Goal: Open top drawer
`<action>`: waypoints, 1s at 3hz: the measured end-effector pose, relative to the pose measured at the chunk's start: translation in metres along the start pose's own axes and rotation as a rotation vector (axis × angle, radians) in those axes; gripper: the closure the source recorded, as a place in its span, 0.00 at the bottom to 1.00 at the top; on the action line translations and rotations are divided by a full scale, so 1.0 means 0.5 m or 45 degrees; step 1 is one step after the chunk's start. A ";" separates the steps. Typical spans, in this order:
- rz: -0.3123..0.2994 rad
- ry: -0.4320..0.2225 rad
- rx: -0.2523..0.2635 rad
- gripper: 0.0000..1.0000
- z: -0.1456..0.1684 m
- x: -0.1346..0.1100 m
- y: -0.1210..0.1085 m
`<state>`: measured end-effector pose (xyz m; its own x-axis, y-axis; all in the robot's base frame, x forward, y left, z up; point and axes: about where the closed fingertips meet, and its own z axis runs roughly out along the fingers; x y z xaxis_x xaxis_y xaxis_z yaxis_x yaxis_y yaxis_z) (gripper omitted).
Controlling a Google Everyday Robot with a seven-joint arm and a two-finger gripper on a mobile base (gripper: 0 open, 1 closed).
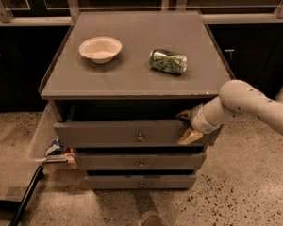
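Observation:
The top drawer [113, 133] is a grey drawer with a flat front panel and a small round metal knob [140, 137] at its centre. It stands pulled out a little from the grey cabinet, with a dark gap above its front. My gripper [186, 126] is at the drawer's right end, at the upper corner of the front panel. One fingertip shows above the panel's edge and one lies against its face. The white arm reaches in from the right.
Two shorter drawers [140, 162] sit below, also slightly out. On the cabinet top [132, 74] lie a white bowl [100, 49] and a crushed green can [167, 61]. A clear bin [40, 135] with wrappers stands at the left. A dark pole [28, 194] lies on the floor.

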<state>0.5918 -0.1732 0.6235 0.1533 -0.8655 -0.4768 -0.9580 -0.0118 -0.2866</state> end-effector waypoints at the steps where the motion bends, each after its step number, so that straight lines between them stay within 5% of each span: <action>1: 0.012 0.001 0.001 0.65 -0.004 -0.005 0.006; 2: 0.058 0.009 0.033 0.88 -0.024 0.001 0.027; 3: 0.058 0.008 0.033 0.86 -0.024 0.000 0.028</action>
<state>0.5757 -0.1797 0.6295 0.1078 -0.8682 -0.4844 -0.9574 0.0406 -0.2859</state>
